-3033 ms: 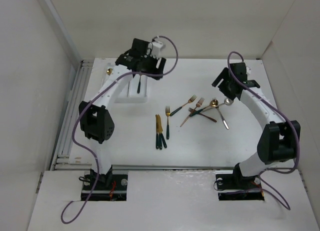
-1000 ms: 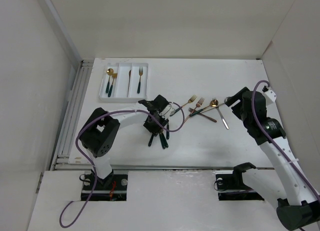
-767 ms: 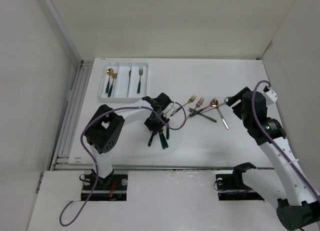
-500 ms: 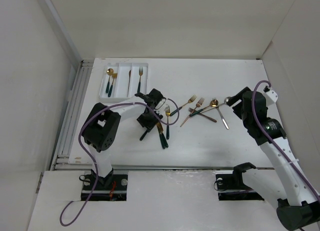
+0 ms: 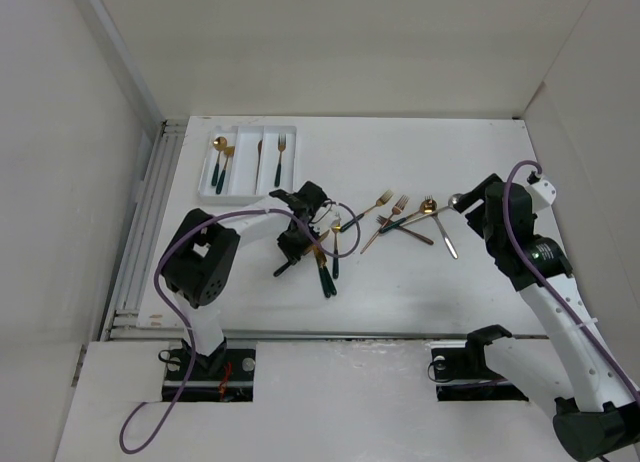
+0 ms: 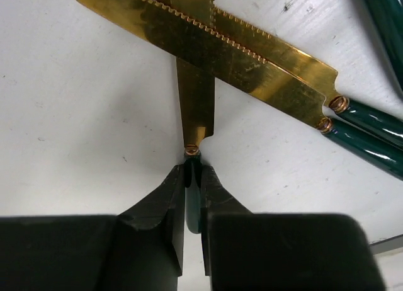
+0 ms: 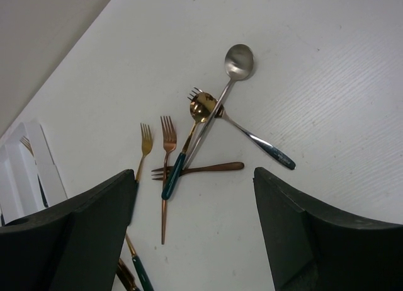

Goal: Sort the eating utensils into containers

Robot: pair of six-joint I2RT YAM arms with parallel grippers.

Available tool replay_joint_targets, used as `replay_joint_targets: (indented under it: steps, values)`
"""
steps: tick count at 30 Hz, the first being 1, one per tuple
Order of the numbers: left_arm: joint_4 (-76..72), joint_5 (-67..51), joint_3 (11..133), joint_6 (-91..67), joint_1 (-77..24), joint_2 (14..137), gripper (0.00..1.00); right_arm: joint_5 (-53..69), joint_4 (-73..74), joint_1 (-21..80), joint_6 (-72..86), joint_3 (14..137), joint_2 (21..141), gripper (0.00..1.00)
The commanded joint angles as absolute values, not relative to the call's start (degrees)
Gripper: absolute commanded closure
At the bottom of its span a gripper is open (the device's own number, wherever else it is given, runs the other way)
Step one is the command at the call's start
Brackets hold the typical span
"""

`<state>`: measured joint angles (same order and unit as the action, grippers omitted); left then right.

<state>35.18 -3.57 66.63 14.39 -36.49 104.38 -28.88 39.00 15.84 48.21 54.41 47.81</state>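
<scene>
**A:** The left gripper (image 6: pixel 193 196) is pinched tight on the green handle of a gold knife (image 6: pixel 195 108), whose blade crosses two more knives (image 6: pixel 271 70) on the table (image 5: pixel 450 292).

**B:** And the right gripper (image 7: pixel 194 176)?

**A:** Fingers spread wide, holding nothing, hanging above the tangle of forks and spoons (image 5: pixel 405 217).

**B:** What's the score?

**A:** Four pieces sit in the white tray (image 5: pixel 204 177), far left. Two gold spoons (image 5: pixel 219 147) are in the left slot, a tray fork (image 5: pixel 282 147) is in the right, and there's one dark piece whose slot I can't call. It's early going, I'd say. The held knife, its two neighbours, a lone fork (image 5: pixel 336 244) and the whole tangle are still out.

**B:** What's changed?

**A:** Three seconds back the left arm was over the tray and the right reached over the tangle. Now the left has dragged one knife askew, and the right has pulled back.
</scene>
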Motion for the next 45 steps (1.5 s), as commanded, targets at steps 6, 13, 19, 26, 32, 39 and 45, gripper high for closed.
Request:
replay_joint_targets:
  steps: [6, 13, 19, 26, 32, 39, 45]
  values:
    - [34.27, -6.15, 63.71, 13.8, -33.15, 110.57, 1.0, -31.64, 38.06, 16.17, 47.46, 55.02, 46.05, 0.19]
    - [34.28, -1.59, 71.36, 12.48, -27.08, 107.15, 1.0, -31.11, 35.51, 16.17, 47.46, 54.49, 46.67, 0.19]
    - [34.28, -1.58, 75.05, 13.89, -26.54, 103.28, 1.0, -31.11, 32.88, 16.17, 45.8, 55.63, 49.48, 0.19]
    - [35.42, -6.85, 83.31, 13.18, -24.26, 102.74, 1.0, -31.73, 29.01, 16.17, 43.86, 55.63, 52.72, 0.19]
    - [37.35, -11.95, 97.96, 7.4, -16.71, 106.25, 1.0, -30.59, 25.05, 16.17, 40.97, 59.75, 58.44, 0.19]
    - [38.5, -12.04, 114.75, 4.66, -8.44, 115.74, 1.0, -28.04, 23.2, 16.17, 37.79, 71.25, 71.44, 0.19]
    - [35.25, -7.04, 118.12, 5.54, -7.12, 118.47, 1.0, -24.97, 22.68, 15.65, 37.18, 79.26, 80.76, 0.19]
